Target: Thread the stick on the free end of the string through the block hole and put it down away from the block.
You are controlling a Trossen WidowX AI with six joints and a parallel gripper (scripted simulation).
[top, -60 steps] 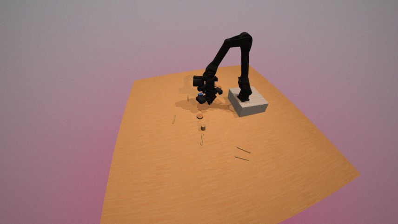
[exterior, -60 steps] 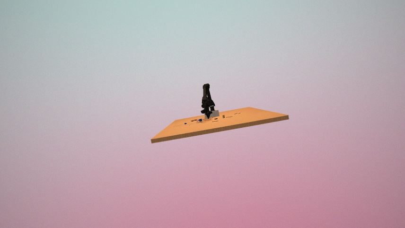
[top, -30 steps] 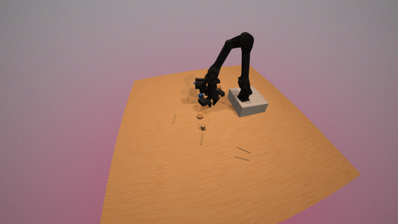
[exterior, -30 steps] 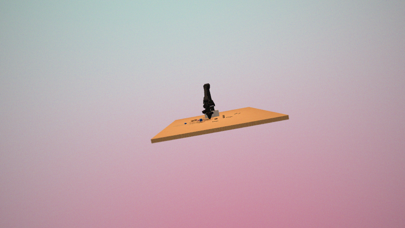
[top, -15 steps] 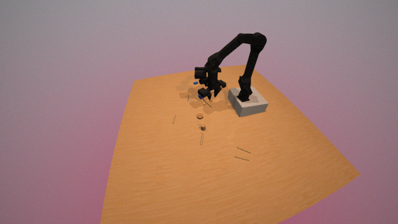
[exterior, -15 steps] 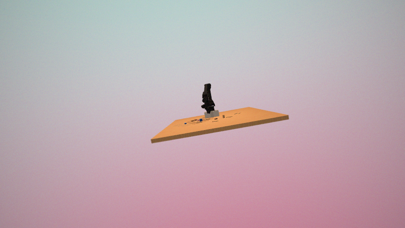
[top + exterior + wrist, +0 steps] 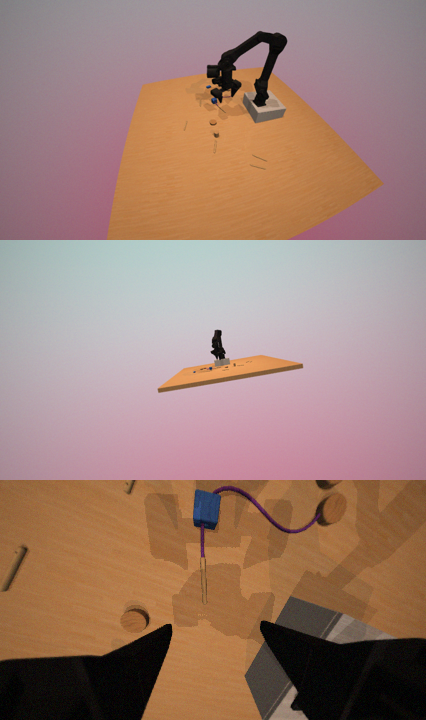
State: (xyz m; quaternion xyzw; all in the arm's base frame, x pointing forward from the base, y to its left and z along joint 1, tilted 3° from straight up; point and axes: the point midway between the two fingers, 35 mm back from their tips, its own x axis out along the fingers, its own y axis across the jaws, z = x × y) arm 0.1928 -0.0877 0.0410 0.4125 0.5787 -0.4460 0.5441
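Note:
The blue block sits on the table. The purple string runs in a curve from the round wooden button to one side of the block and comes out at the opposite side. The thin stick on the string's end lies on the table, with a short length of string between it and the block. My gripper is wide open and empty, above the table. In the wrist view its fingertips are apart from the stick, string and block. The inside of the hole is hidden.
A wooden disc and a short cylinder stand near the stick. Loose sticks lie beyond, one to the left. A small blue piece lies behind the block. The grey arm base is at right.

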